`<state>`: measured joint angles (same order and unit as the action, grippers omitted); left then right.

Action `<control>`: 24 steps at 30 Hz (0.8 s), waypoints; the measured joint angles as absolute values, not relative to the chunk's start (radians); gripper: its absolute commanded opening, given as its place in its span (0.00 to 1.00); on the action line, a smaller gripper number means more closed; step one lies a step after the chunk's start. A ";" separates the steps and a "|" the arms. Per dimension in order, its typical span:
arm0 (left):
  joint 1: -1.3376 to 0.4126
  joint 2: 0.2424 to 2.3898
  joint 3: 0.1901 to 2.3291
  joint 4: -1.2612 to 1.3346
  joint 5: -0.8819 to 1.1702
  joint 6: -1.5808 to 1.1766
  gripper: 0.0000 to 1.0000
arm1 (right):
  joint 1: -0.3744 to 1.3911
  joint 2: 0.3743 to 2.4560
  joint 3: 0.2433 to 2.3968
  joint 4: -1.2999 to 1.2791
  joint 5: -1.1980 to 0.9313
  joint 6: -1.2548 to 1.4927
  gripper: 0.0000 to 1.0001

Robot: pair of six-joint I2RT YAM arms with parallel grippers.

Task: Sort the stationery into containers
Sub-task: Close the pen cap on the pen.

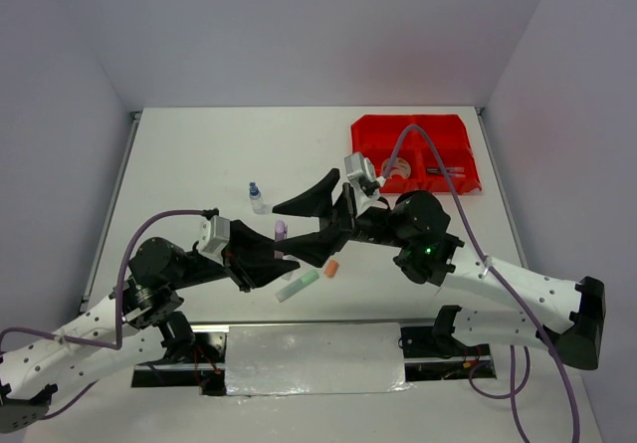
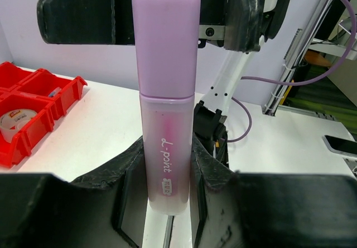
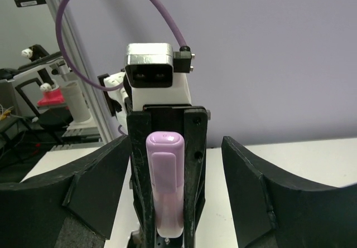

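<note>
Top external shows my left jaws clenching the highlighter (image 1: 280, 231) over open desk (image 1: 199, 154), right jaws released astride its cap, bottle (image 1: 257, 197) nearby, bins (image 1: 370, 132) at far-right edge.

Left end effector (image 2: 167, 192) clamped on lilac highlighter (image 2: 166, 64), holding it upright. Right end effector (image 3: 175, 150) faces it head-on, jaws wide, one either side of the cap, no contact. Both arms reach inward, wrists meeting over mid-counter (image 1: 189, 164).
</note>
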<state>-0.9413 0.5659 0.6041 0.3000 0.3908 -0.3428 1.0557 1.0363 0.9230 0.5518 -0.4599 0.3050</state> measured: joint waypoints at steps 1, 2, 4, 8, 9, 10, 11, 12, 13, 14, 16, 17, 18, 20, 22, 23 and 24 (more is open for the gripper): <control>-0.941 0.567 0.604 0.300 0.391 -0.343 0.00 | 1.056 1.036 0.925 0.554 -0.460 0.305 0.74; -0.941 0.567 0.604 0.300 0.390 -0.343 0.00 | 1.056 1.036 0.925 0.555 -0.460 0.305 0.74; -0.941 0.568 0.602 0.300 0.390 -0.343 0.00 | 1.056 1.037 0.925 0.555 -0.461 0.305 0.73; -0.941 0.568 0.602 0.299 0.390 -0.343 0.00 | 1.056 1.039 0.926 0.557 -0.467 0.305 0.64; -0.941 0.568 0.602 0.299 0.390 -0.343 0.00 | 1.056 1.040 0.926 0.559 -0.469 0.305 0.63; -0.941 0.568 0.602 0.299 0.390 -0.343 0.00 | 1.056 1.042 0.926 0.562 -0.471 0.306 0.62; -0.941 0.568 0.602 0.299 0.389 -0.343 0.00 | 1.056 1.044 0.926 0.563 -0.472 0.307 0.59; -0.941 0.568 0.602 0.299 0.389 -0.343 0.00 | 1.056 1.046 0.926 0.566 -0.472 0.306 0.54; -0.941 0.568 0.602 0.299 0.389 -0.343 0.00 | 1.056 1.048 0.926 0.567 -0.473 0.305 0.52; -0.941 0.568 0.602 0.299 0.389 -0.343 0.00 | 1.056 1.050 0.926 0.569 -0.474 0.307 0.44; -0.941 0.568 0.601 0.299 0.386 -0.344 0.00 | 1.056 1.054 0.926 0.571 -0.477 0.310 0.35; -0.940 0.570 0.601 0.299 0.382 -0.344 0.00 | 1.056 1.056 0.926 0.573 -0.480 0.312 0.11; -0.939 0.572 0.601 0.300 0.380 -0.344 0.00 | 1.056 1.058 0.926 0.575 -0.482 0.307 0.04; -0.939 0.572 0.601 0.299 0.377 -0.346 0.00 | 1.055 1.059 0.926 0.577 -0.485 0.308 0.00; -0.939 0.572 0.601 0.299 0.369 -0.345 0.00 | 1.055 1.059 0.926 0.581 -0.485 0.302 0.00; -0.939 0.572 0.601 0.299 0.364 -0.345 0.00 | 1.055 1.059 0.926 0.583 -0.485 0.302 0.00; -0.939 0.571 0.601 0.299 0.361 -0.345 0.00 | 1.055 1.059 0.925 0.583 -0.485 0.302 0.00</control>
<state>-0.9386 0.5709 0.6014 0.2985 0.3614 -0.3447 1.0550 1.0592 0.9253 0.5835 -0.4847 0.3016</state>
